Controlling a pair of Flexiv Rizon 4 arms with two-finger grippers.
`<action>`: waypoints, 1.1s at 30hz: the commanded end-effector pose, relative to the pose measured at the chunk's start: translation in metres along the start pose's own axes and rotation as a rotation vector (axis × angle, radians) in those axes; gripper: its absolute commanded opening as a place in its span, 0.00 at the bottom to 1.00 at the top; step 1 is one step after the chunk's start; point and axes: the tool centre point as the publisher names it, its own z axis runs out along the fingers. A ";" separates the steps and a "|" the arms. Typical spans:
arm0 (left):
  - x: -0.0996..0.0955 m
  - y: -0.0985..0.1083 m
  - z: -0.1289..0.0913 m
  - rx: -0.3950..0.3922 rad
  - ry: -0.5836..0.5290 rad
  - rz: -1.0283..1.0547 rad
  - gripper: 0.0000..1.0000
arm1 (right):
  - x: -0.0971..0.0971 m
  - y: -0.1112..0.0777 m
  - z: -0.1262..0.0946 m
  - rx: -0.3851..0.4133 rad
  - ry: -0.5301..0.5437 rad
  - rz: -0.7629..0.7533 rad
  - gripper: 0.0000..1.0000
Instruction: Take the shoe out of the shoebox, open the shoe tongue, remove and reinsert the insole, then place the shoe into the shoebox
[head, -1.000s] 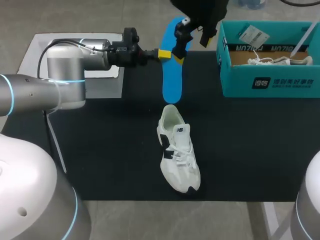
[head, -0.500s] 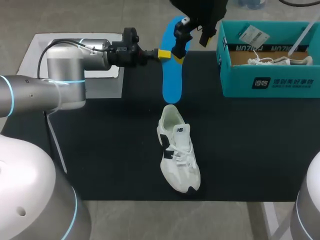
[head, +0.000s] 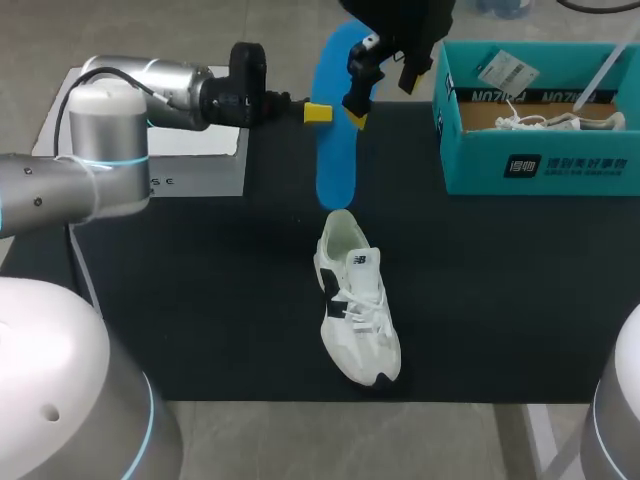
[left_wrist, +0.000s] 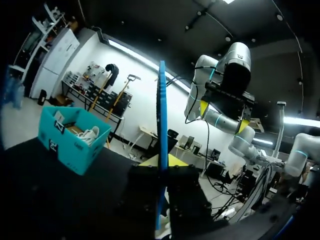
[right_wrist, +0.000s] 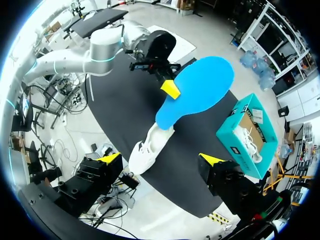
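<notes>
A blue insole (head: 335, 150) hangs upright over the mat's far edge, with my left gripper (head: 318, 112) shut on its side. In the left wrist view the insole (left_wrist: 162, 115) shows edge-on between the yellow tips of the gripper (left_wrist: 162, 161). The white shoe (head: 357, 310) lies on the black mat just in front of the insole's lower end. My right gripper (head: 383, 80) hangs open beside the insole's upper end and holds nothing. In its own view the right gripper (right_wrist: 161, 159) looks down on the insole (right_wrist: 197, 90) and the shoe (right_wrist: 150, 147).
A teal shoebox (head: 540, 160) stands open at the mat's far right with a second white shoe (head: 545, 122) inside. A white box (head: 200, 165) lies under my left arm at the mat's left edge.
My left arm has drawn back toward the left, carrying the insole a little left with it. The right gripper and the shoe have not moved.
</notes>
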 end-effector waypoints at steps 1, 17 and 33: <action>0.019 0.004 -0.002 -0.107 -0.041 0.562 0.00 | -0.001 0.000 0.000 0.001 0.001 0.000 1.00; 0.027 0.027 0.012 -0.102 -0.016 0.513 0.00 | -0.001 0.000 0.000 0.001 0.001 0.000 1.00; 0.030 0.014 0.020 -0.079 0.017 0.673 0.00 | -0.001 0.000 0.000 0.001 0.001 0.000 1.00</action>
